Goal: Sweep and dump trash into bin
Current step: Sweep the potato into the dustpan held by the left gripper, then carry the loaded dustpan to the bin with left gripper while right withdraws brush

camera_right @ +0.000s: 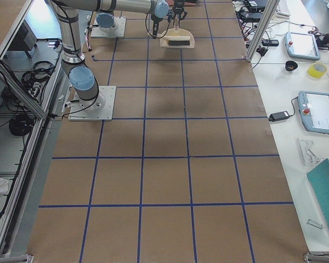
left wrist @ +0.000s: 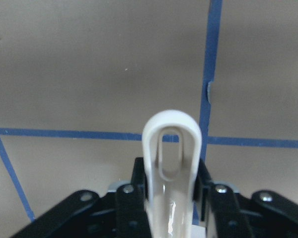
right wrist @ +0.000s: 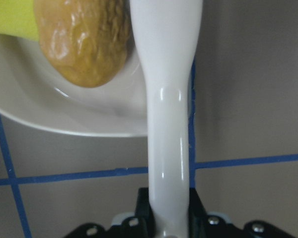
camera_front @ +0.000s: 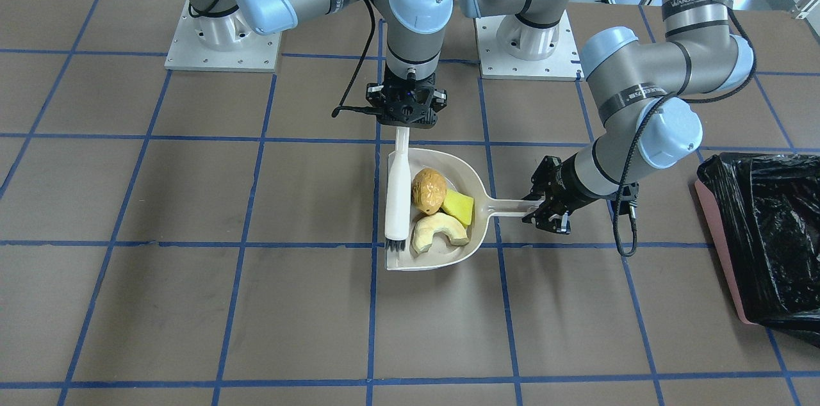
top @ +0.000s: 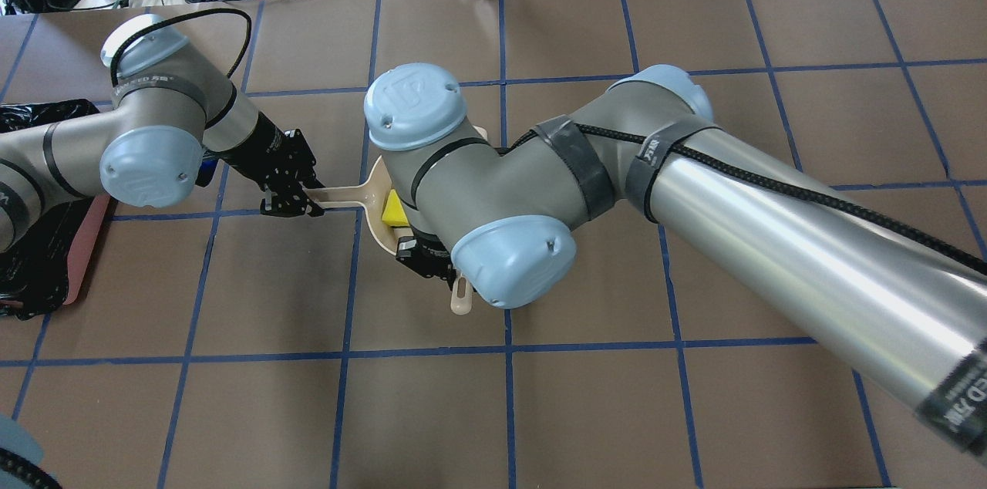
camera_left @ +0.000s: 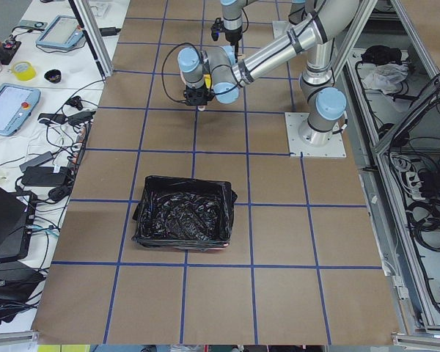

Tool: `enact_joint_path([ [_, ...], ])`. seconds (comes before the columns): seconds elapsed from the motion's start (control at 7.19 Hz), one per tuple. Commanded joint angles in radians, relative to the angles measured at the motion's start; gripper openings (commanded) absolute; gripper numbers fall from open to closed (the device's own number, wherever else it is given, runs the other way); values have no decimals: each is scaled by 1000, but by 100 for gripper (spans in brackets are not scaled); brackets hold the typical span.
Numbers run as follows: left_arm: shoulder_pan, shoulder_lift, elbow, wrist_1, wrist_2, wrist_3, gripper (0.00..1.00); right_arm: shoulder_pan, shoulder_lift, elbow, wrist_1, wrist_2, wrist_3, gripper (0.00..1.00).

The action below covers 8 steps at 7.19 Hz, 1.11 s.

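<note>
**A:** What does the front view add?

**B:** The lump (camera_front: 428, 190), wedge (camera_front: 459, 206) and crescent (camera_front: 439, 233) all lie in the dustpan (camera_front: 451, 166), beside the brush (camera_front: 398, 194). Overhead, the right arm covers the dustpan and only the wedge shows.

**A:** Grippers?

**B:** The left gripper (camera_front: 537, 206) points nearly straight down, clamped on the dustpan handle. The right gripper (camera_front: 402, 126) points straight down, clamped on the brush handle. The bin (camera_front: 769, 233) sits well apart on the bench (camera_front: 256, 303), on the left arm's side.

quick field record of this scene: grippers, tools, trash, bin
left gripper: shut on beige plastic dustpan handle
right gripper: shut on white brush, bristles at dustpan's open edge
trash: golden-brown wrinkled lump, yellow-green wedge, pale crescent, all in dustpan
bin: pink-sided, black bag lining, apart from dustpan, on left arm's side
</note>
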Motion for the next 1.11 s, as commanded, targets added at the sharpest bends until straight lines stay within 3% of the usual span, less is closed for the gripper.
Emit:
enact_joint_path([
  [0.0, 19, -11, 80, -129, 2, 18, 0, -118, -79, -1, 104, -7, -153, 0],
  [0.42, 151, 1, 116, -135, 8, 122, 0, -256, -95, 8, 129, -82, -309, 0],
  [0.69, 261, -19, 254, -313, 78, 243, 0, -443, -93, 8, 149, -67, -415, 0],
  [0.97, 368, -42, 360, -385, 80, 326, 0, -585, -83, 8, 117, -66, -556, 0],
])
